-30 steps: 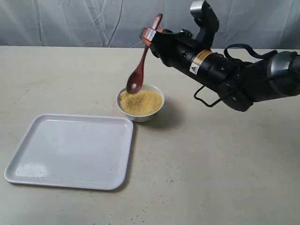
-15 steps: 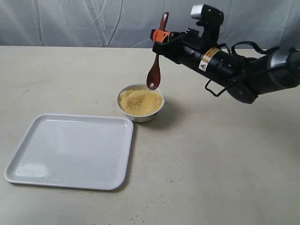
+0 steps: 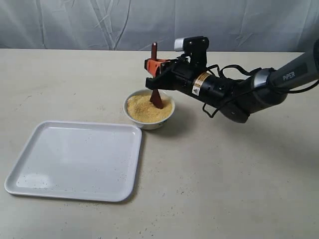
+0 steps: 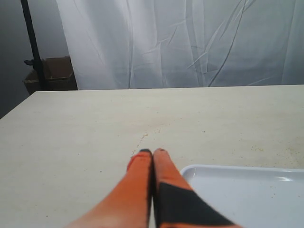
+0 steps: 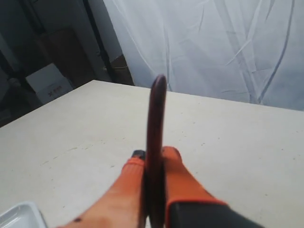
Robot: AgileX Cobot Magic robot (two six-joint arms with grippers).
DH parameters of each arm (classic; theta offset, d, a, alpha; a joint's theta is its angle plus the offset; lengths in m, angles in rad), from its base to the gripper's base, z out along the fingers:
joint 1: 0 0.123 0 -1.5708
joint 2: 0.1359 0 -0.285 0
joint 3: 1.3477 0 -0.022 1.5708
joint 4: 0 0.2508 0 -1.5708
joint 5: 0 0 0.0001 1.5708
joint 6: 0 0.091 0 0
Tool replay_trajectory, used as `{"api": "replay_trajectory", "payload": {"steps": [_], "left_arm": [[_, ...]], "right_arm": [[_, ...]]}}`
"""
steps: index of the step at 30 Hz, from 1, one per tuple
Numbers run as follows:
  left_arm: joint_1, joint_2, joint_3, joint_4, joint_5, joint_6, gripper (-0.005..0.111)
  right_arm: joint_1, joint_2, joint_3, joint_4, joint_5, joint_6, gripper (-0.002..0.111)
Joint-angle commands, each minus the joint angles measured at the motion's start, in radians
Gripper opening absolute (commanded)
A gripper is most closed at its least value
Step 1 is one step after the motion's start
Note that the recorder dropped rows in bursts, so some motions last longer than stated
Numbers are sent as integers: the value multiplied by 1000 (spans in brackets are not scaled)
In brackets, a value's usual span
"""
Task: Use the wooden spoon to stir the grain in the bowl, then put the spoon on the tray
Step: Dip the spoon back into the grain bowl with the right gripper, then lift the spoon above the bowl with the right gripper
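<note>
The small white bowl (image 3: 143,121) stands in the middle of the table, filled with yellow grain (image 3: 142,107). My right gripper (image 3: 152,69) is shut on the handle of the dark wooden spoon (image 3: 155,85), which stands nearly upright with its oval end dipped into the grain on the bowl's right side. In the right wrist view the spoon handle (image 5: 155,137) rises between the orange fingers of that gripper (image 5: 154,153). The white tray (image 3: 75,159) lies to the bowl's front left. My left gripper (image 4: 153,152) is shut and holds nothing, beside the tray's corner (image 4: 237,190).
A grey-white curtain (image 3: 99,22) hangs behind the table. The right arm (image 3: 234,92) reaches in from the right, well above the tabletop. Cardboard boxes (image 4: 50,76) and a dark pole (image 4: 32,45) stand beyond the table's far edge.
The right arm has dropped and swung left, bringing the spoon from above the bowl down into the grain. The spoon now stands more upright. The left gripper is not seen earlier.
</note>
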Motion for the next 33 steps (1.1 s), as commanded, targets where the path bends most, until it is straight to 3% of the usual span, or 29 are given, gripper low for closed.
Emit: {"api": "replay_trajectory", "payload": {"steps": [1, 11, 19, 24, 33], "left_arm": [[1, -5, 5, -3, -5, -3, 0], [1, -5, 5, -3, -5, -3, 0], [1, -5, 5, -3, -5, -3, 0], [1, -5, 5, -3, -5, -3, 0], [1, -5, 5, -3, -5, -3, 0]], "right_arm": [[33, 1, -3, -25, -38, -12, -1], [34, -80, -3, -16, -47, -86, -1], [54, -91, -50, -35, -49, -33, -1], [107, -77, -91, -22, 119, -44, -1], [114, -2, -95, 26, 238, -93, -1]]}}
